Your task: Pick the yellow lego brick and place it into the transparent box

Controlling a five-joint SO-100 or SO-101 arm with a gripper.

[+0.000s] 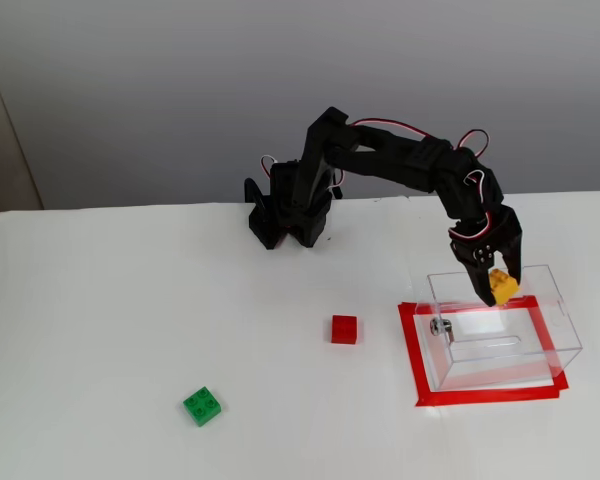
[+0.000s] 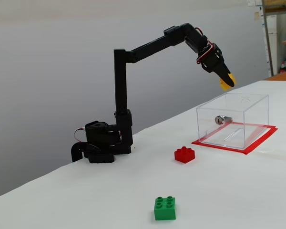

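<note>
One yellow lego brick [image 1: 502, 287] [image 2: 225, 82] is up in the air, pinched between the two black fingers of the gripper [image 1: 497, 283] [image 2: 227, 80]. It hangs over the transparent box [image 1: 540, 352] [image 2: 250, 104], above its open top and not inside it. The box sits on the white table [image 1: 110, 330] [image 2: 238, 191] inside a frame of red tape [image 1: 410, 350] [image 2: 257, 143], and it has a small metal knob [image 1: 439, 327] [image 2: 220, 119] on one wall. The black arm [image 1: 390, 165] [image 2: 148, 45] reaches out from its base [image 1: 285, 215] [image 2: 102, 143] to the box. A red brick [image 1: 344, 329] [image 2: 184, 155] lies on the table near the box. A green brick [image 1: 202, 405] [image 2: 164, 208] lies farther away, well apart from the box.
</note>
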